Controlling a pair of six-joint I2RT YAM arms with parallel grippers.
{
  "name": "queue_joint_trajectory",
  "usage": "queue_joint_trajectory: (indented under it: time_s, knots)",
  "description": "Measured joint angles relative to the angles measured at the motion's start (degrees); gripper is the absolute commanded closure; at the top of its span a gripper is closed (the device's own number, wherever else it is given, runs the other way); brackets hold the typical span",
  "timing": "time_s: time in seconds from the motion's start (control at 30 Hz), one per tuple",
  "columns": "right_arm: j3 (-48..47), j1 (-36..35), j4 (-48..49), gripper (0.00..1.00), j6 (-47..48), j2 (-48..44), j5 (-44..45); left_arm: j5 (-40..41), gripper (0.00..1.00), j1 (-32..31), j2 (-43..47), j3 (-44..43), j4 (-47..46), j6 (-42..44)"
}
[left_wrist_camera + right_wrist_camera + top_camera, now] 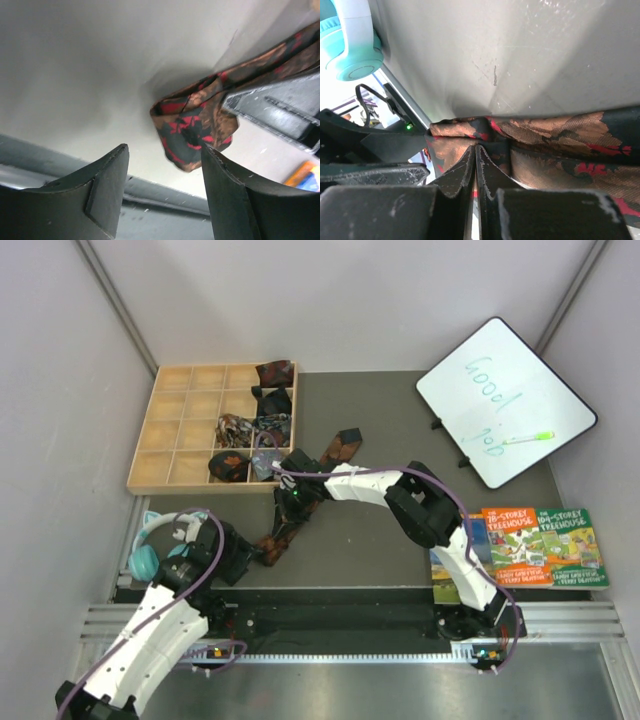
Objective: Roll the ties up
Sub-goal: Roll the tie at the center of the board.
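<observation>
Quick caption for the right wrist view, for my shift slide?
Right gripper shut on the folded end of the rust-printed dark tie on the grey table, teal headphones beyond.

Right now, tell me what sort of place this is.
Probably a robot test cell, not a home: two arms bolted to a metal rail, plain enclosing panels, and staged props such as a whiteboard and a wooden tray of rolled ties.
</observation>
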State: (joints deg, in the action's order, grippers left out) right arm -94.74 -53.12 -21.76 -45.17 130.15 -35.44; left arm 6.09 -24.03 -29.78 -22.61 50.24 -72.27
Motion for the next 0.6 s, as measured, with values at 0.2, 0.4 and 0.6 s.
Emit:
queue_joint_trajectory:
  time_s: [0.2,0.4,0.6]
  knots:
    - [0.2,0.1,0.4,0.99,0.2,0.0,-0.2,0.4,0.41,0.0,7.2,5.3,-2.0,-4.9]
    - [0.2,0.1,0.8,0.99,0.2,0.2,-0.3,0.1,0.42,0.0,7.5,7.7,-5.0,-7.6]
    - [0.2,0.1,1.5,1.0,0.2,0.4,-0.3,-1.0,0.47,0.0,6.1,9.7,-8.7,-9.9]
